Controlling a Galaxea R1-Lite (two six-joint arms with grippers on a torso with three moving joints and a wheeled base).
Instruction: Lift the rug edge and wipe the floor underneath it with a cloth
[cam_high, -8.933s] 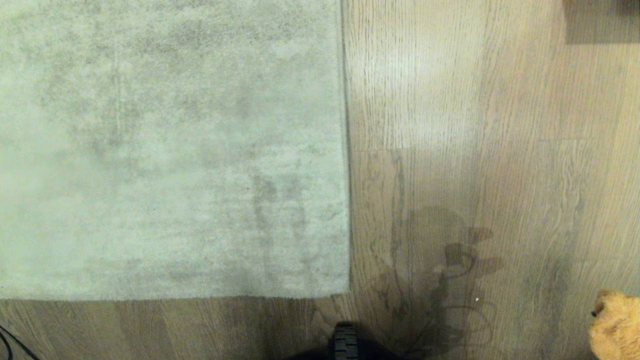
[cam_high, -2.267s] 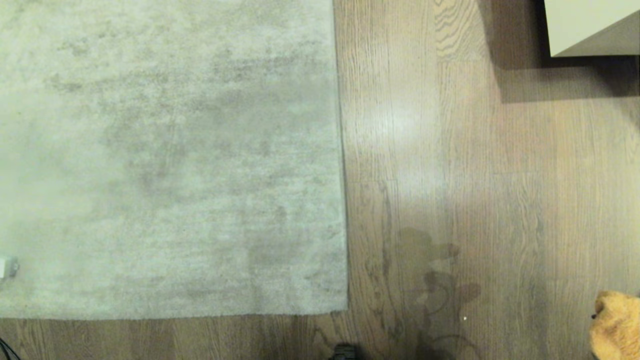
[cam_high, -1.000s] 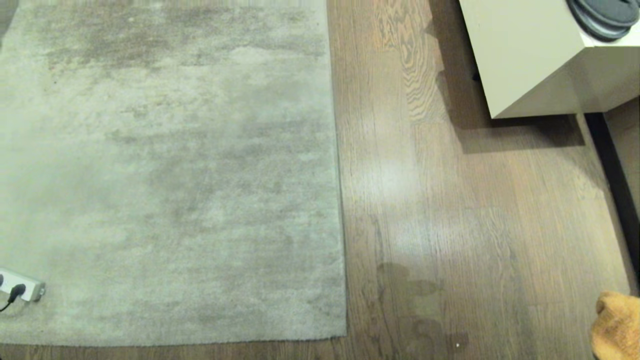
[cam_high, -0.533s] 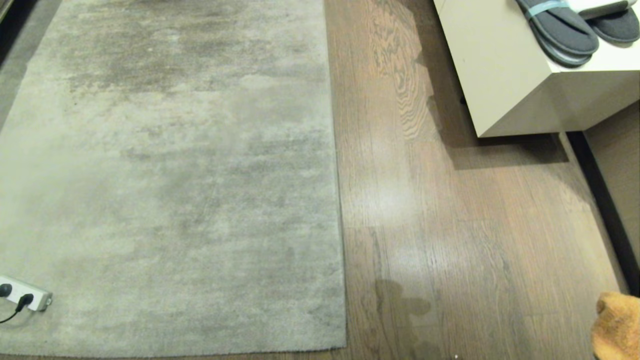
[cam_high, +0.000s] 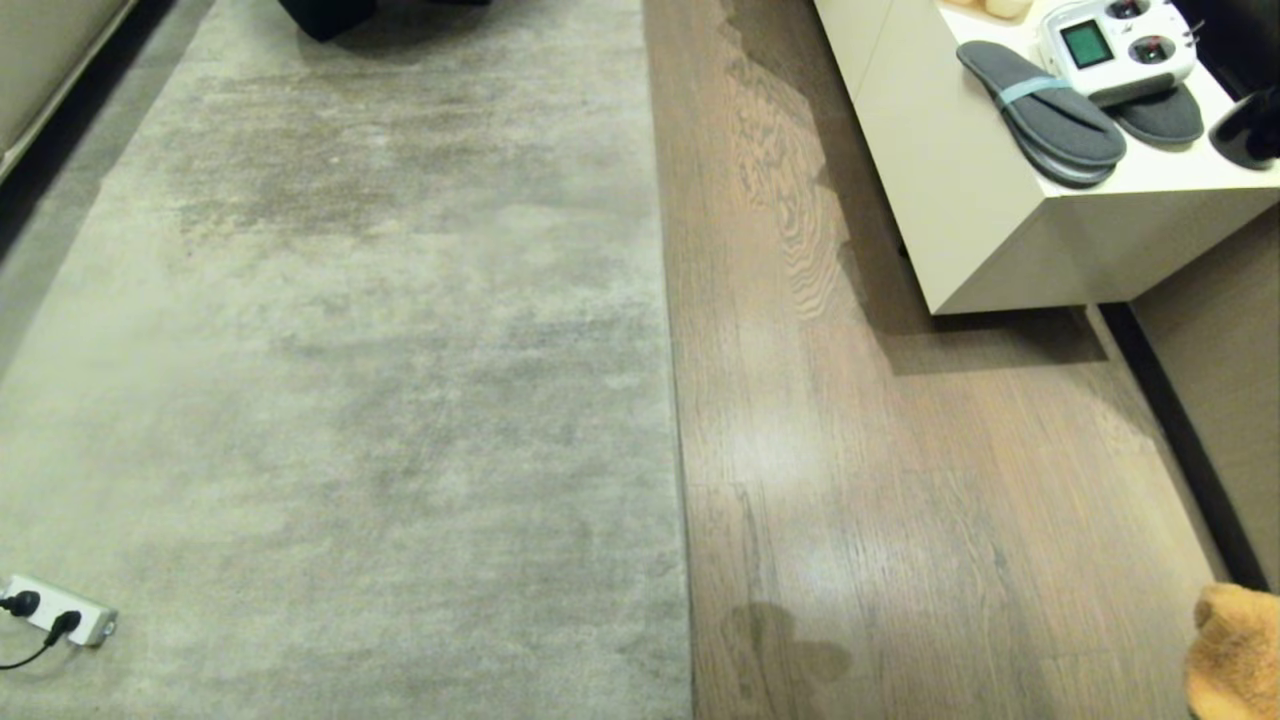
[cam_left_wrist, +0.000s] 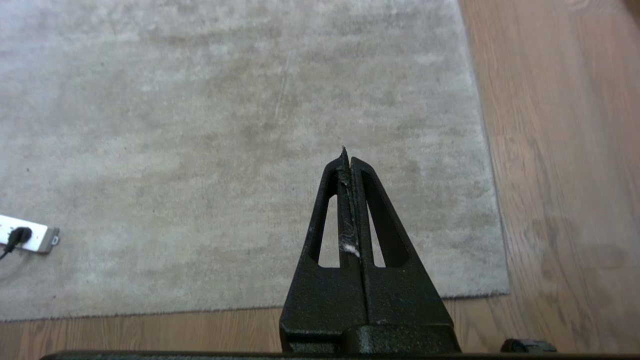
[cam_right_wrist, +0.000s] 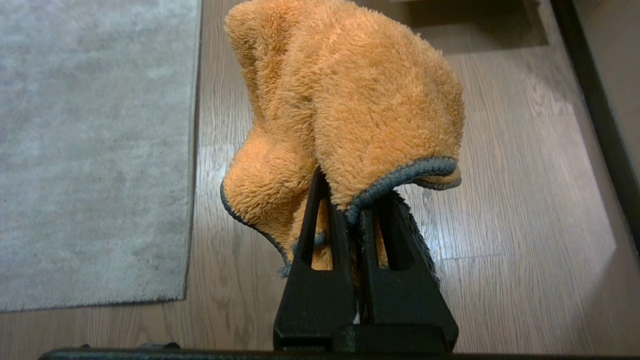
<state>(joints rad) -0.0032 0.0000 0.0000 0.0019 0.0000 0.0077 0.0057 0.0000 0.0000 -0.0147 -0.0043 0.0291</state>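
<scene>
One cloth (cam_right_wrist: 350, 100); two slippers (cam_high: 1040, 115)

Rug (cam_high: 350, 380) left, floor (cam_high: 900, 500) right; cabinet (cam_high: 1000, 240) far right bearing slippers (cam_high: 1045, 115); power strip (cam_high: 60, 610) on rug.

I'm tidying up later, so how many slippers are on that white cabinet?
2. One grey slipper with a light-blue band lies on the white cabinet top; a second slipper sits beside it, partly under a remote controller. More may lie outside the view.
</scene>
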